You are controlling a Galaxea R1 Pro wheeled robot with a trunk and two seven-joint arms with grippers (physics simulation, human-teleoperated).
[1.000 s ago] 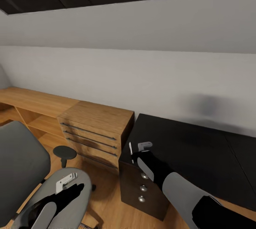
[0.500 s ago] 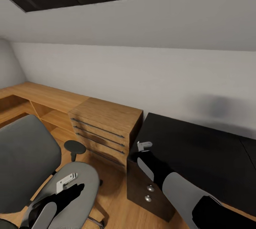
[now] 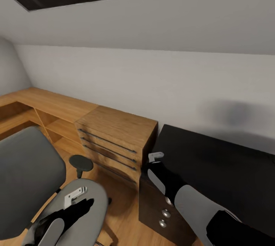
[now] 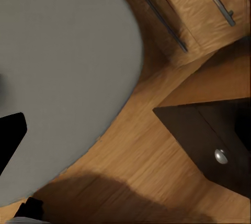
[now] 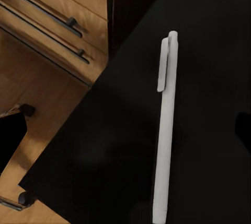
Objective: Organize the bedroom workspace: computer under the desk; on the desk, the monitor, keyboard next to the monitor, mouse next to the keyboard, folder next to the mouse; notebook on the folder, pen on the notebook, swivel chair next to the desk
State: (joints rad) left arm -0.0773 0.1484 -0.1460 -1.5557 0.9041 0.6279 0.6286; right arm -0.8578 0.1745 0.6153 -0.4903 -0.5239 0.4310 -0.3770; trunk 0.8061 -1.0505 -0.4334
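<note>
Your right gripper [image 3: 156, 157] sits over the near left corner of the desk [image 3: 214, 165], above the drawer pedestal with its round silver knobs [image 3: 165, 213]. In the right wrist view the pen [image 5: 164, 130] lies flat on the black desk top [image 5: 104, 145], directly below the camera and close to the desk's edge, with its clip end pointing toward the light-wood chest [image 5: 63, 20]. You're not touching the pen; it rests free on the surface. I can't tell whether the right jaws are apart or together: the head view only shows the white bracket at the wrist tip, and the wrist view shows only dark slivers at the frame edges. Your left gripper [image 3: 75, 194] hangs over the grey seat of the swivel chair [image 3: 82, 215], well apart from the desk. The left wrist view shows that seat [image 4: 57, 78] bare beneath it, then the wood floor [image 4: 136, 145], a corner of the pedestal with one knob [image 4: 221, 156], and the chest's bar handles [image 4: 157, 12]. Left jaw state: can't tell either, since only black bits show at the frame edge. The chair stands left of the chest [image 3: 114, 142], which sits between the chair and the desk.
</note>
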